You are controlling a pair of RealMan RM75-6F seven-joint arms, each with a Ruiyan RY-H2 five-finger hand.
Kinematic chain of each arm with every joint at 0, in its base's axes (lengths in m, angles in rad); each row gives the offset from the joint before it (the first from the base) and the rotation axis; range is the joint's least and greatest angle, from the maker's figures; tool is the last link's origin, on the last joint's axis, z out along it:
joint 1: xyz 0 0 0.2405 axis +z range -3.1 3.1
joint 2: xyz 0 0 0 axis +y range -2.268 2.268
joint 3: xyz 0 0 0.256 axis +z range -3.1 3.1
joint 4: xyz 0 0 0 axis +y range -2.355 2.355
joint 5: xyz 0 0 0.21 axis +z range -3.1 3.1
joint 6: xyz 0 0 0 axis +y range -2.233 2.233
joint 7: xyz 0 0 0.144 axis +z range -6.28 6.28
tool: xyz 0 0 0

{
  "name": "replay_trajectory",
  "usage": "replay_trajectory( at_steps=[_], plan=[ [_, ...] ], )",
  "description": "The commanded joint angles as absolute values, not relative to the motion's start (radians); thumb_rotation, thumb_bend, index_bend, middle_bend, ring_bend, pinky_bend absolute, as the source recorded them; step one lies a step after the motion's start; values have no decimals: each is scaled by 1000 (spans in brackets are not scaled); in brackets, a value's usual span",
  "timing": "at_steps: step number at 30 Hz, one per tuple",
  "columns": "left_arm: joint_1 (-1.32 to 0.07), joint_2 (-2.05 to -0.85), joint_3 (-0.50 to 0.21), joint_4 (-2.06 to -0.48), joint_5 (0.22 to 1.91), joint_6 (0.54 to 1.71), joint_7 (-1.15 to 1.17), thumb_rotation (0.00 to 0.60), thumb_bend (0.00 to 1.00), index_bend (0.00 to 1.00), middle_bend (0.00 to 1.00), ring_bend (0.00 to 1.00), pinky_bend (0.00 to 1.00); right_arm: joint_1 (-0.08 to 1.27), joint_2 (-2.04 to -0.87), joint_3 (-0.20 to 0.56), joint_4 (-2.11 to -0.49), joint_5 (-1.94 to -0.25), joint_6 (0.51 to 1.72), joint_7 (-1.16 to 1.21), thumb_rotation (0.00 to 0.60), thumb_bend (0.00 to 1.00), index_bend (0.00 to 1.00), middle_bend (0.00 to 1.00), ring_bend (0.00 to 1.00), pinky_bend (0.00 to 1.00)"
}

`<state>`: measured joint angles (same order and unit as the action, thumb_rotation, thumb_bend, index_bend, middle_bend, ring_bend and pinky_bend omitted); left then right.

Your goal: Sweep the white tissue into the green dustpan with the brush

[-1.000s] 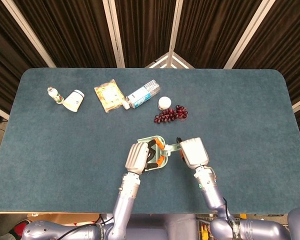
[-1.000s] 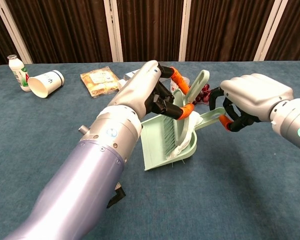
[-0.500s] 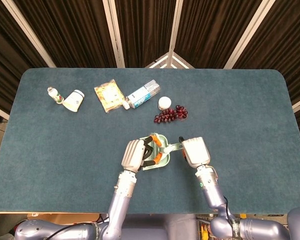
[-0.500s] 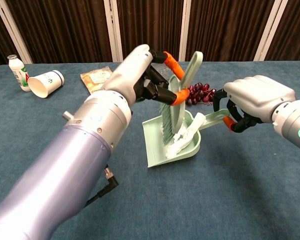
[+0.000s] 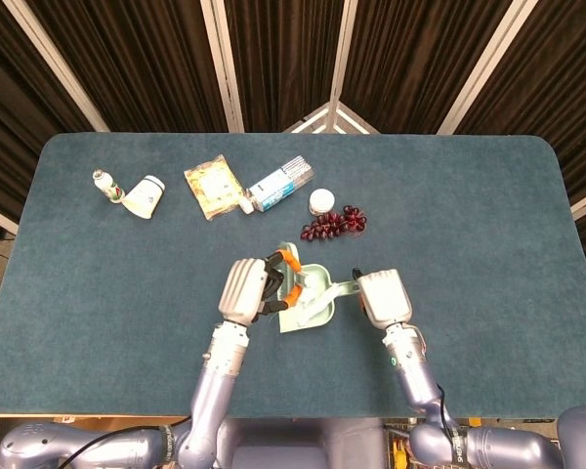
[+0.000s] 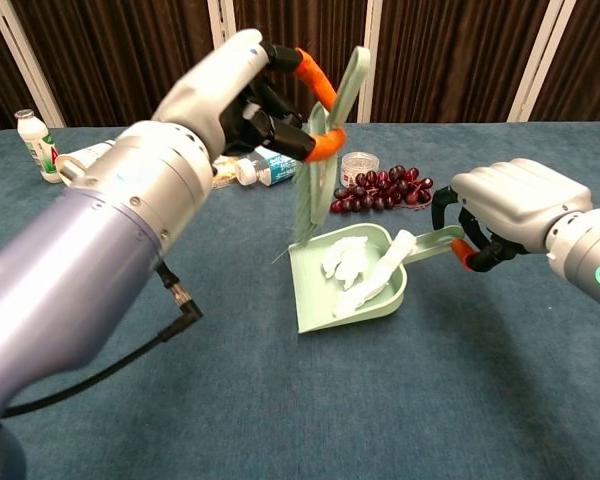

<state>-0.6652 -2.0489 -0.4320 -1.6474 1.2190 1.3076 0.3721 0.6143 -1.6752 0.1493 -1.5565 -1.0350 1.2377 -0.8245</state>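
Note:
The green dustpan (image 6: pixel 320 297) (image 5: pixel 318 280) lies on the table with white tissue (image 6: pixel 358 271) (image 5: pixel 311 309) inside it. My right hand (image 6: pixel 510 208) (image 5: pixel 382 296) grips the dustpan's handle at the right. My left hand (image 6: pixel 238 90) (image 5: pixel 244 290) holds the pale green brush (image 6: pixel 323 153) by its handle, lifted above and left of the pan. The brush's bristles (image 6: pixel 304 210) hang just over the pan's back left corner, clear of the tissue.
Dark red grapes (image 6: pixel 380 188) (image 5: pixel 334 224) and a small white jar (image 6: pixel 360 166) sit just behind the pan. Farther left lie a blue-white box (image 5: pixel 280 185), a snack packet (image 5: pixel 213 186), a tipped paper cup (image 5: pixel 145 196) and a small bottle (image 6: pixel 39 144).
My left hand has lifted the brush up and to the left, out of the dustpan. The tissue now lies uncovered in the pan. My right hand kept hold of the handle.

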Motion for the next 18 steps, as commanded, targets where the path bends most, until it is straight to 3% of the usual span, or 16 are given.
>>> replay_trajectory(
  at_steps=[1, 4, 6, 18],
  plan=[
    [-656, -2016, -440, -1675, 1217, 1311, 374, 600, 655, 790, 1000, 1000, 1000, 611, -1677, 144, -1556, -1026, 1240, -836, 600, 544, 293, 747, 742, 813],
    [-653, -1990, -449, -1697, 1215, 1314, 374, 600, 655, 790, 1000, 1000, 1000, 608, -1680, 142, -1558, -1015, 1246, -852, 600, 543, 63, 747, 742, 813],
    [-653, -1975, -454, -1708, 1216, 1316, 374, 600, 655, 790, 1000, 1000, 1000, 607, -1680, 142, -1562, -1005, 1250, -866, 600, 543, 8, 747, 742, 813],
    [-635, -1866, -442, -1782, 1224, 1328, 402, 600, 654, 790, 1000, 1000, 1000, 590, -1653, 133, -1604, -998, 1287, -900, 600, 544, 0, 747, 735, 813]
  ],
)
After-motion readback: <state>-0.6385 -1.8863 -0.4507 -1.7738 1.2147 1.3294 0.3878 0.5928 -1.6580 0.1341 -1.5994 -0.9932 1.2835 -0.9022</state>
